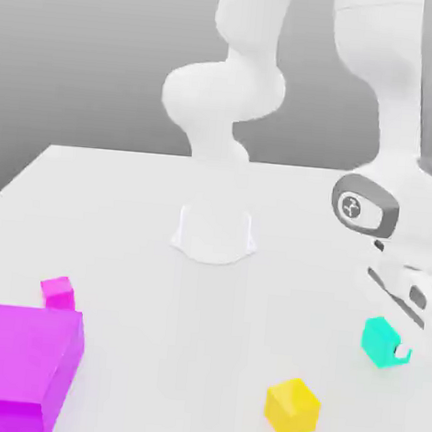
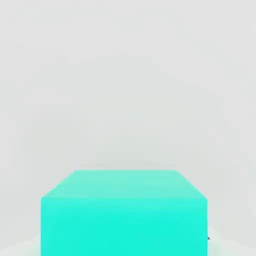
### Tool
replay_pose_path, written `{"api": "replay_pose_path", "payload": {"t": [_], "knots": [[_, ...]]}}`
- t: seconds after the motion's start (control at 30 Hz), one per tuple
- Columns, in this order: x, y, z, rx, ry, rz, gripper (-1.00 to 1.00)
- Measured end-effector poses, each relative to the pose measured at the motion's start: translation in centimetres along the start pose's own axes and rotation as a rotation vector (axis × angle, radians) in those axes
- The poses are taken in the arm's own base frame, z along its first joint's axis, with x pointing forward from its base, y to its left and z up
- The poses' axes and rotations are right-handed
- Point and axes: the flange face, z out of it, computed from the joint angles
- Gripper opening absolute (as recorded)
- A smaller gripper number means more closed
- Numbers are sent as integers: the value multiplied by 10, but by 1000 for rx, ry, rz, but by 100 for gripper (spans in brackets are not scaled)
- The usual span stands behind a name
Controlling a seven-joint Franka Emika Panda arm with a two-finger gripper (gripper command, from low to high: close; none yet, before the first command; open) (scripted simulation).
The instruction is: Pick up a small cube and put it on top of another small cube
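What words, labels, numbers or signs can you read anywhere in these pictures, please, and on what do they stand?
No readable words or numbers.
Small round emblem on the dark cap of the arm's wrist: too small to read.
Teal cube, yellow cube, small magenta cube, big magenta block, table: plain, unmarked.

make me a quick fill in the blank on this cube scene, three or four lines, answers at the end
1. The gripper is shut on the ____ cube.
2. The yellow cube stands on the ____, apart from the teal cube.
3. The small magenta cube sits right beside the big ____ block.
4. In the exterior view, the big block lies to the ____ of the yellow cube.

Missing words: teal; table; magenta; left
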Motion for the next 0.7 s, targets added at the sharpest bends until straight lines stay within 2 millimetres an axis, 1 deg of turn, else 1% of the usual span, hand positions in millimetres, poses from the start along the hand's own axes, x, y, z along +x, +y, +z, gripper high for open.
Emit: {"api": "replay_pose_path", "payload": {"t": [0.07, 0.13, 0.4, 0.7], "knots": [[-1, 0, -20, 2, 0, -3, -100], [-3, 9, -26, 2, 0, -50, -100], [-14, 55, -39, 3, 1, -287, -100], [-33, 108, -52, 3, 2, -559, -100]]}}
